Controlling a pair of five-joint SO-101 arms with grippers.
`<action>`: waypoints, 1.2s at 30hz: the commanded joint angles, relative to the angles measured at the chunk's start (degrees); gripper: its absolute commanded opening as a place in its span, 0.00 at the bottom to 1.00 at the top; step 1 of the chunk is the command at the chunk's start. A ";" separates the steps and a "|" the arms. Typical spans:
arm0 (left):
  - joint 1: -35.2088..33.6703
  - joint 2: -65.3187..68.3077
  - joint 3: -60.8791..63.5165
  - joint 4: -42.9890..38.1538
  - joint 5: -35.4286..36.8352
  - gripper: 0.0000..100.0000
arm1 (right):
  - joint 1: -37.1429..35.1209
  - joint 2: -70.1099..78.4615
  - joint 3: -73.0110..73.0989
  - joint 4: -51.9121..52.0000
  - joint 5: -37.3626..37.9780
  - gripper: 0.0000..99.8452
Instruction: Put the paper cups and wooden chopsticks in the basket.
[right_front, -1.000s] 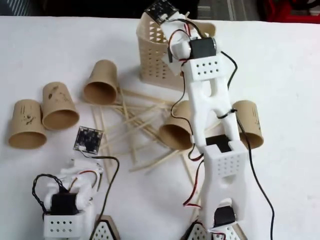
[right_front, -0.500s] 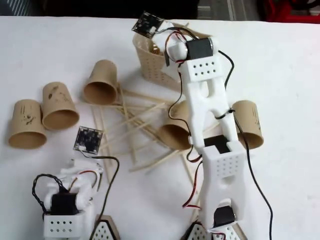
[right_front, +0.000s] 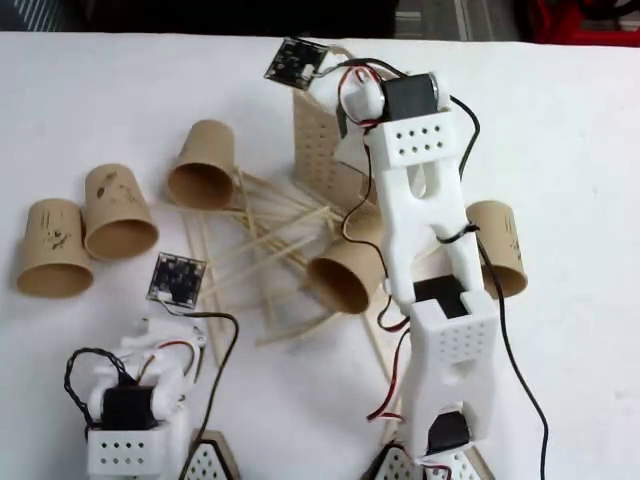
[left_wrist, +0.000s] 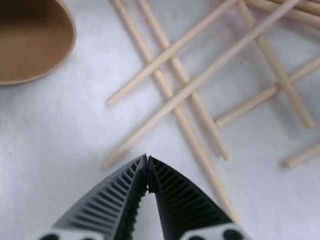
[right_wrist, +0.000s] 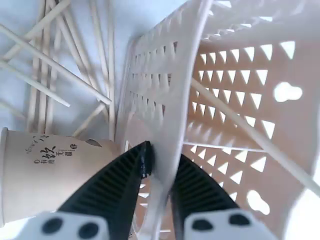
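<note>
At the far edge, the right gripper (right_wrist: 162, 161), pinching the basket (right_front: 315, 150) by its wall, has apparently tipped it; the left gripper (left_wrist: 148, 167) stays closed.

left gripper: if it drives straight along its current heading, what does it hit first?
Probably the long slanted chopstick, which lies across the line of the shut left gripper, just beyond its tips. Depth is unclear from the wrist view, so it might touch the bare table first.
</note>
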 joint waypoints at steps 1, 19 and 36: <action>-0.04 -0.22 -0.26 0.26 -0.26 0.02 | -0.40 -4.44 -0.26 0.22 0.18 0.02; -0.04 -0.22 -0.26 0.26 -0.26 0.02 | -2.95 -17.36 -0.18 0.31 -12.04 0.20; -0.04 -0.22 -0.26 0.26 -0.26 0.02 | -12.00 -56.66 51.34 0.13 -16.79 0.21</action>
